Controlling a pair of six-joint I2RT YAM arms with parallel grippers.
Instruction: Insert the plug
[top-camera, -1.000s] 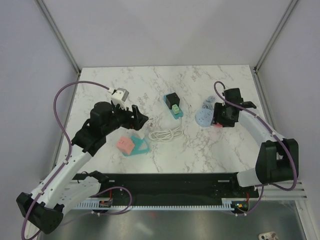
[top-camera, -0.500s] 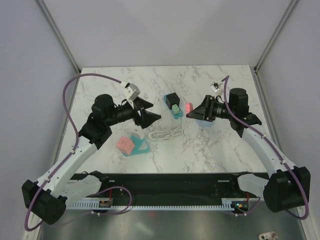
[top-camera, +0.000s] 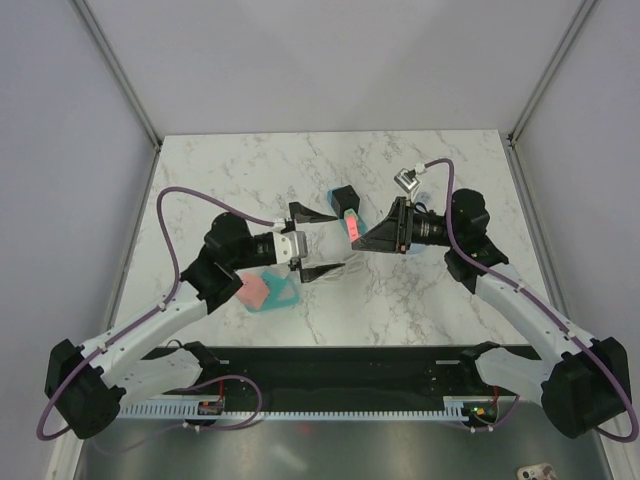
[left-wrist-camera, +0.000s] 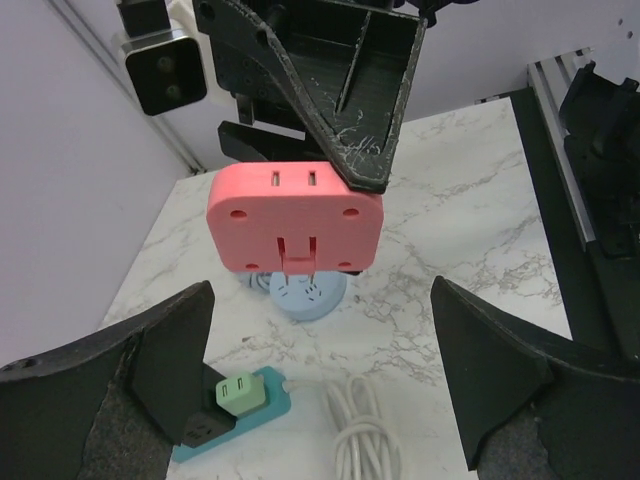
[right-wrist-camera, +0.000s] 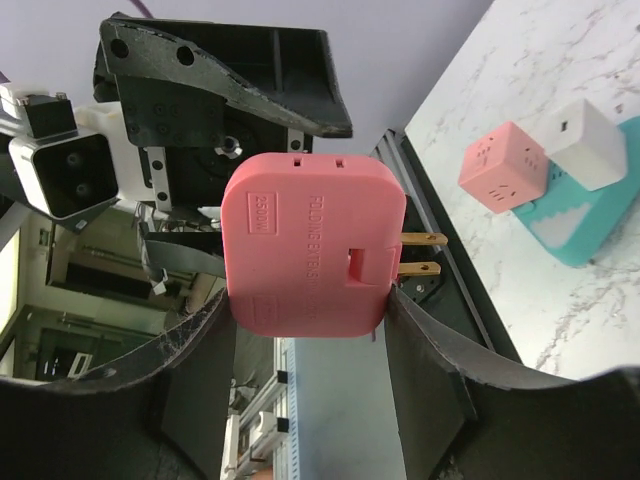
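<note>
Pink plug (right-wrist-camera: 305, 245) reads "2500W", perhaps "FOLDING", in right end effector (right-wrist-camera: 305, 305).

Top view is bright and even, with soft light from overhead; I get only faint, short shadows on the white counter (top-camera: 420, 300). No glare, sharp edge to edge. Left wrist view: my left fingers (left-wrist-camera: 110, 390) fill the bottom corners, dark, soft and out of focus; the pink plug (left-wrist-camera: 295, 220) is crisp and flatly lit. Right wrist view: plug sharp, raised lettering readable; background at lower left dim and blurred; counter at upper right pale, slightly washed out.
</note>
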